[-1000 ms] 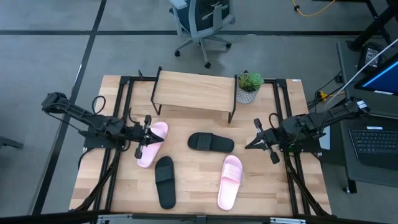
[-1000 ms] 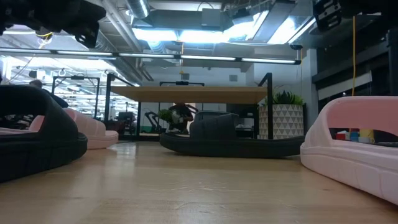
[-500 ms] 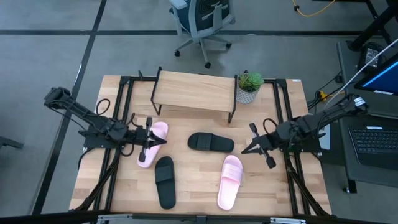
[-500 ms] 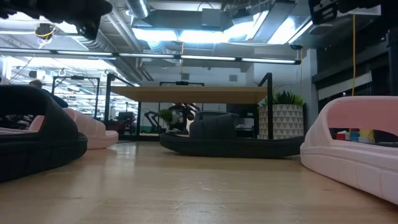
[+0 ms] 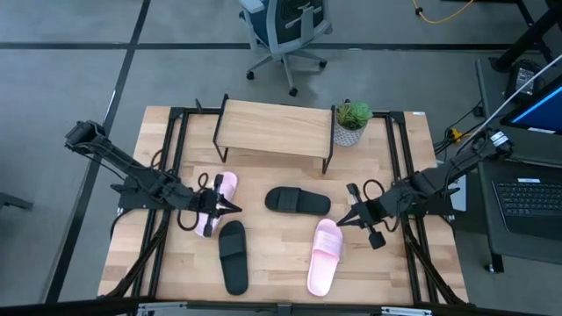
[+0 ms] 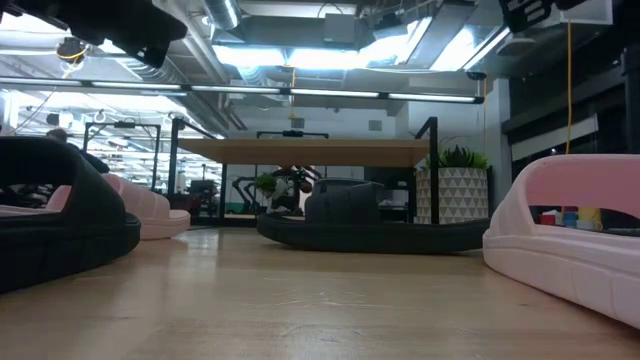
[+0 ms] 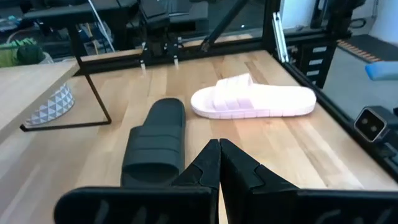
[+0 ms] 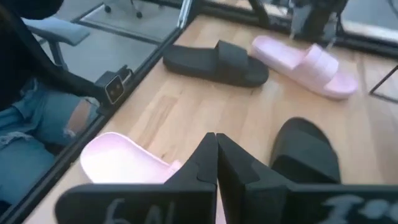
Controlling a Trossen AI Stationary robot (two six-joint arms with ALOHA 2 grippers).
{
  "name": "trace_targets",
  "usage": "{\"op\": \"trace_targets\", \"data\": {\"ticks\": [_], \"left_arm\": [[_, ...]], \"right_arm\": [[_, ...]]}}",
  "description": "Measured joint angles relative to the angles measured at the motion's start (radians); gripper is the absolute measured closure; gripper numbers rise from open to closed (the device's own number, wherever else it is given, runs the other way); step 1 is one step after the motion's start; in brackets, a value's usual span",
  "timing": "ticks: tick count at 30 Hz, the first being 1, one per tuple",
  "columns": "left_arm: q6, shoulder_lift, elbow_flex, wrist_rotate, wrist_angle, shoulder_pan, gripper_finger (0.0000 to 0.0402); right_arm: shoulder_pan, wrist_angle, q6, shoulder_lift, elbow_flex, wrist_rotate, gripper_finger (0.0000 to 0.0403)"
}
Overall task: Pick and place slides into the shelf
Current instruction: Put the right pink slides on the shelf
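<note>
Four slides lie on their soles on the table. One pale pink slide (image 5: 213, 198) is at the left with a black slide (image 5: 233, 255) near it. A second black slide (image 5: 298, 200) lies at the centre, and a second pink slide (image 5: 324, 255) to the right. The shelf (image 5: 274, 128) stands on thin black legs at the far side. My left gripper (image 5: 234, 209) (image 7: 219, 163) is shut and hovers across the left pink slide's middle. My right gripper (image 5: 342, 221) (image 8: 216, 157) is shut and hovers just off the right pink slide's (image 8: 122, 159) far end.
A potted plant (image 5: 351, 124) in a patterned pot stands at the shelf's right end. Black frame rails (image 5: 172, 167) run along both table sides. An office chair (image 5: 283, 31) stands beyond the far edge. Bare wood (image 5: 277, 254) lies between the near black and pink slides.
My left gripper has moved toward the table's near edge and a little to the right, along the left pink slide. My right gripper has moved left and toward the near edge, closing on the right pink slide. The slides have stayed in place.
</note>
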Motion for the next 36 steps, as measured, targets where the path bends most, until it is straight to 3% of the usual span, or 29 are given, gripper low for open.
{"op": "trace_targets", "data": {"ticks": [4,11,15,20,26,36], "left_arm": [[-0.006,0.034,0.0,-0.029,0.029,0.0,0.0401],[-0.001,0.115,0.0,-0.027,0.051,0.0,0.0401],[0.001,0.167,0.0,0.043,0.108,0.001,0.0401],[0.041,0.243,0.0,0.096,0.188,-0.005,0.0401],[0.079,0.314,0.0,0.097,0.242,-0.009,0.0401],[0.171,0.326,0.0,0.177,0.4,-0.009,0.0401]], "right_arm": [[0.052,-0.026,0.004,0.072,0.052,0.033,0.04],[0.125,-0.068,0.148,0.208,0.109,0.191,0.04],[0.158,-0.077,0.155,0.303,0.181,0.26,0.04],[0.185,-0.201,0.2,0.432,0.318,0.269,0.04],[0.209,-0.433,0.407,0.561,0.489,0.282,0.04],[0.241,-0.61,0.618,0.734,0.667,0.28,0.04]]}}
